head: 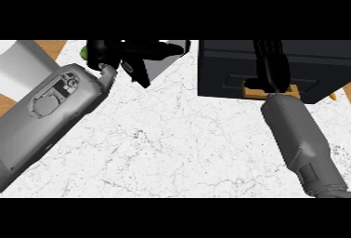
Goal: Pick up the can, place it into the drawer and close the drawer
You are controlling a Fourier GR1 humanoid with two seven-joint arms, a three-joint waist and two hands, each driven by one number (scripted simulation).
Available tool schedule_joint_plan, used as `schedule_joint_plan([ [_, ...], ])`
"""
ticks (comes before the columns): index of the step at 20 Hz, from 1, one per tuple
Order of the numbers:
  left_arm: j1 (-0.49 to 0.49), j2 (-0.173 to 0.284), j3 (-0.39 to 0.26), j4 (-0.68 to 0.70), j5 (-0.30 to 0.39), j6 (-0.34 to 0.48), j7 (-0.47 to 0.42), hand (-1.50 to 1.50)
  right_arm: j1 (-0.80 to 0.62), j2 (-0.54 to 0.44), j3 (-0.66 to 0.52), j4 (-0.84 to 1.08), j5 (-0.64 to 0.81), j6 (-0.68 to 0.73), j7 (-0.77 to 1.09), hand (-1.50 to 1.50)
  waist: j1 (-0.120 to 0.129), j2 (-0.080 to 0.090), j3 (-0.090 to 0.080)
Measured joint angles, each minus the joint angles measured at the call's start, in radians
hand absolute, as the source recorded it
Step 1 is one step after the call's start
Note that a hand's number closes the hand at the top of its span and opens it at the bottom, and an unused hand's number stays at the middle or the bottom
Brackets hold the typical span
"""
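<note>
At the counter's far edge, the right hand [273, 69] presses straight-fingered on the drawer [226, 65] (left hand [126, 53] unclear).

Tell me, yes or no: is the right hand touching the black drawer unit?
Yes. The right hand lies flat against the front of the black drawer unit, fingers straight, above the wooden handle.
</note>
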Motion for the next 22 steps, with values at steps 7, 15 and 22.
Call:
schedule_joint_plan([
  [7, 0.074, 0.034, 0.01, -0.081, -0.019, -0.012, 0.001, -1.5, -0.151, -0.021, -0.033, 0.173, 0.018, -0.026, 0.014, -1.5, 0.007, 0.013, 0.003],
  [15, 0.15, 0.061, 0.014, -0.162, -0.039, -0.017, -0.002, -1.5, -0.234, -0.044, -0.063, 0.289, 0.023, -0.027, 0.008, -1.5, 0.012, 0.023, 0.006],
  [22, 0.208, 0.055, 0.016, -0.195, -0.058, -0.015, -0.025, -1.5, -0.273, -0.046, -0.112, 0.332, -0.026, 0.004, -0.095, -1.5, 0.003, 0.034, 0.012],
])
